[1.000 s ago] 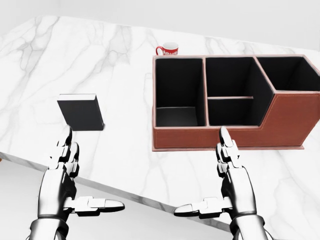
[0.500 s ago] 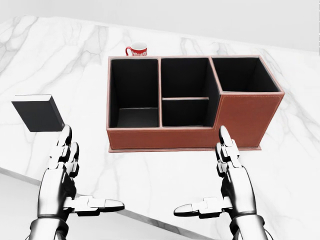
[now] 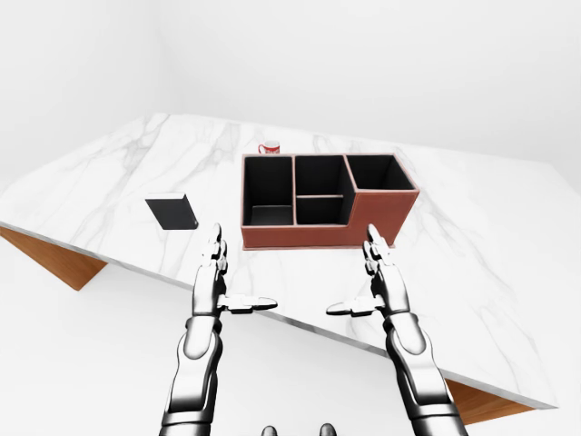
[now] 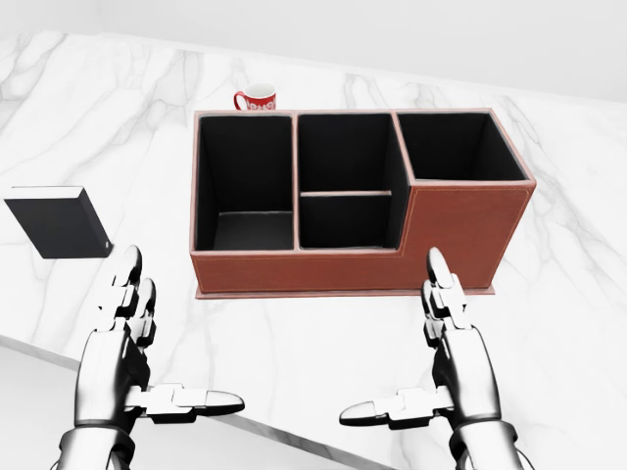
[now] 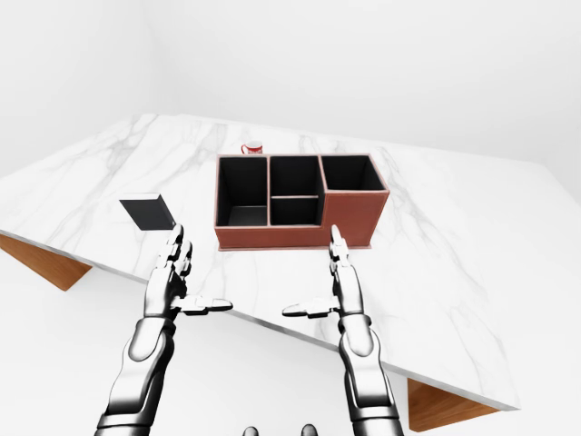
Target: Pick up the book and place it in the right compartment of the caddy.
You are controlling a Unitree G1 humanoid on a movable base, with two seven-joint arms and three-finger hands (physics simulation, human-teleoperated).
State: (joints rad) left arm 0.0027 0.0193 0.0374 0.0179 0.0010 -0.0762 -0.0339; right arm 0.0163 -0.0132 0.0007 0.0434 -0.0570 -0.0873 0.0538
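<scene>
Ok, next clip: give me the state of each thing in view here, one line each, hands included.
Black rectangular book: standing upright on the white marble table, apart from both hands.
Brown leather caddy: upright, every compartment in view looks empty.
Red and white mug: upright, just past the caddy's far wall.
Left hand: open, empty.
Right hand: open, empty.
</scene>
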